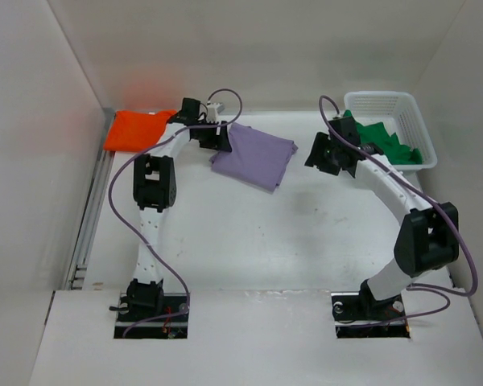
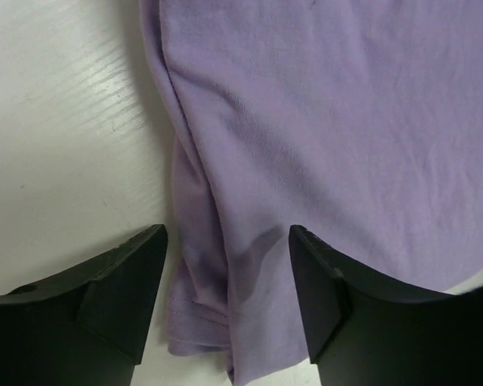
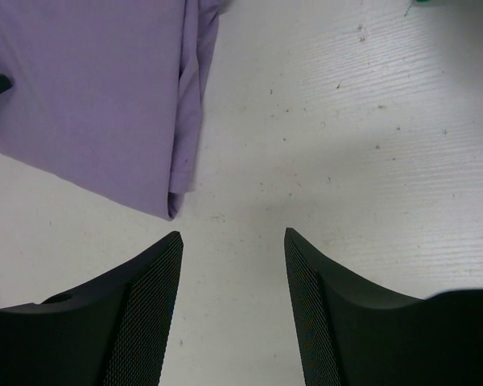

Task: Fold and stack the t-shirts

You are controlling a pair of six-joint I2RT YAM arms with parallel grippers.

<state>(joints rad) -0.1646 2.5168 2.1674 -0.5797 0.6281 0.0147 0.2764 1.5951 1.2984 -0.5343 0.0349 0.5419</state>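
Observation:
The lavender t-shirt (image 1: 253, 156) lies folded on the table at the back centre. It also shows in the left wrist view (image 2: 322, 137) and the right wrist view (image 3: 97, 88). My left gripper (image 2: 227, 273) is open, its jaws astride the shirt's left folded edge. My right gripper (image 3: 233, 273) is open and empty over bare table, just right of the shirt's corner. The orange t-shirt (image 1: 135, 129) lies folded at the back left. The green t-shirt (image 1: 389, 141) lies crumpled in the white basket (image 1: 410, 112).
White walls close in the table at the back and both sides. A metal rail (image 1: 88, 225) runs along the left edge. The arm bases stand at the near edge.

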